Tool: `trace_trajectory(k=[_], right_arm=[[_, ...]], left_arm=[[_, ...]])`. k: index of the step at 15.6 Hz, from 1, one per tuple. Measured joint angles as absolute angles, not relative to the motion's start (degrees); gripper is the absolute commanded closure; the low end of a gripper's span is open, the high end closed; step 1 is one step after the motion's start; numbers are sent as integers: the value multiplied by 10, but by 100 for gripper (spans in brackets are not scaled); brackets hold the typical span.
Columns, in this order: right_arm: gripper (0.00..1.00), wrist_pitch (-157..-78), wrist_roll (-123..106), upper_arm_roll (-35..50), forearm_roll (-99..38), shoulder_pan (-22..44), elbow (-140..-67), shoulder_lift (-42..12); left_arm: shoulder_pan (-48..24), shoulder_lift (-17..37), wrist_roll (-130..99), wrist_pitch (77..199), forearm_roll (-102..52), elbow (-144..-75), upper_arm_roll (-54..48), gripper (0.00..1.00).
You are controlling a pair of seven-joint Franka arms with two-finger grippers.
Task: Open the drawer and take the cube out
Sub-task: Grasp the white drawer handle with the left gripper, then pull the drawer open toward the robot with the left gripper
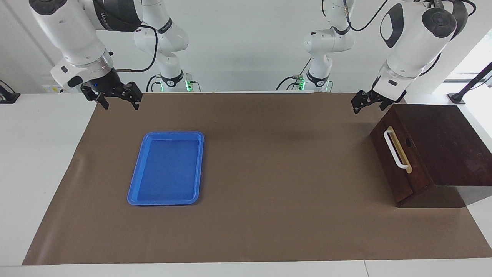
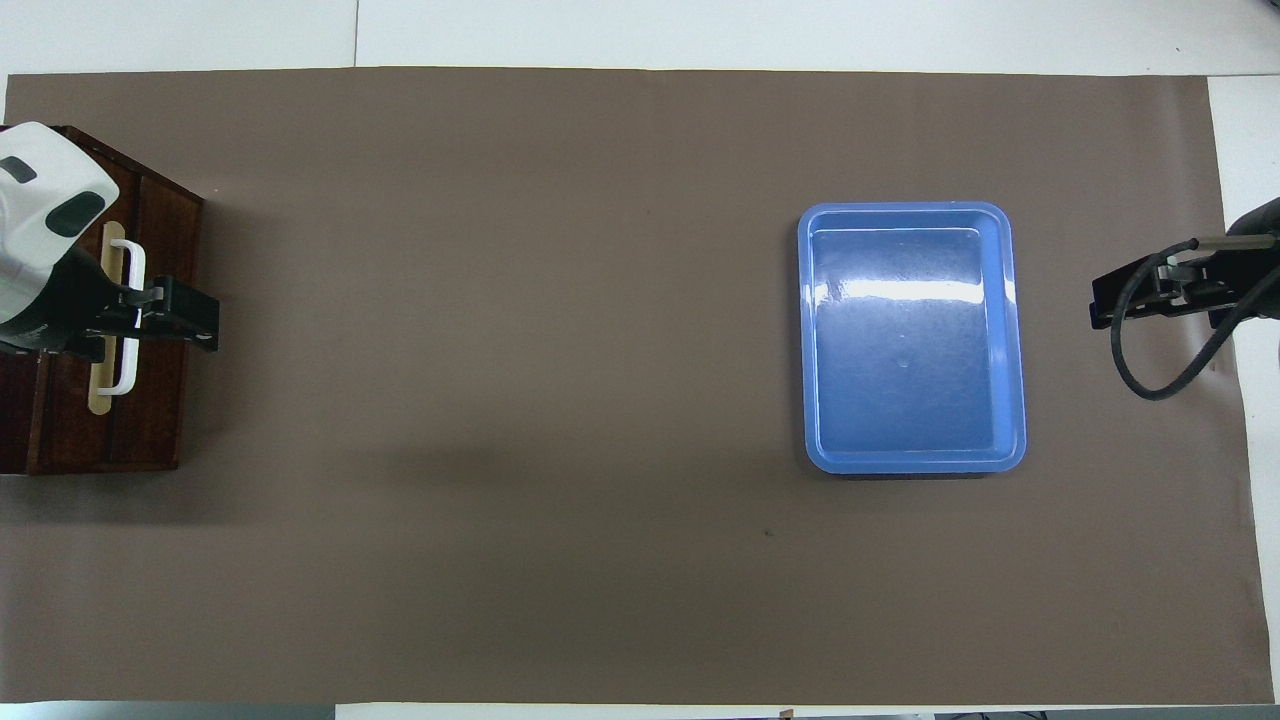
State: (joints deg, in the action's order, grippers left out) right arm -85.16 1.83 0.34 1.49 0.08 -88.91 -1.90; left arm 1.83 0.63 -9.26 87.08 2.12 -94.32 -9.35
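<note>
Drawer closed in its box; both grippers raised, holding nothing.

The drawer [image 1: 396,161] sits flush in the dark wooden box [image 1: 442,142] at the left arm's end of the tabletop [image 1: 269,231], white handle [image 1: 396,149] untouched. The left gripper [image 1: 369,100] hangs over the box's edge nearer the robots; its fingers are parted. The right gripper [image 1: 119,100], fingers spread, waits above the brown mat [image 1: 269,173] near the blue tray [image 1: 134,192]. The cube is not visible.

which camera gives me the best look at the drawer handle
The facing view: the handle shows whole on the shut drawer, nothing covering it. In the overhead view the left gripper crosses the handle's middle.
</note>
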Motion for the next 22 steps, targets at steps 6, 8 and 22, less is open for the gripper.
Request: trace_trajectory(k=[6,8,22], right_arm=[[0,-852,18,4,15,1,-889,-19],[0,-852,18,4,15,1,-889,-19],[0,-852,15,4,15,-1,-889,-19]], left_arm=[[18,6,-86,872,21,-943,-92,0],[18,6,-72,883,21,-943,-92,0],[20,58,-7,1170,220,-1075,-90,0]])
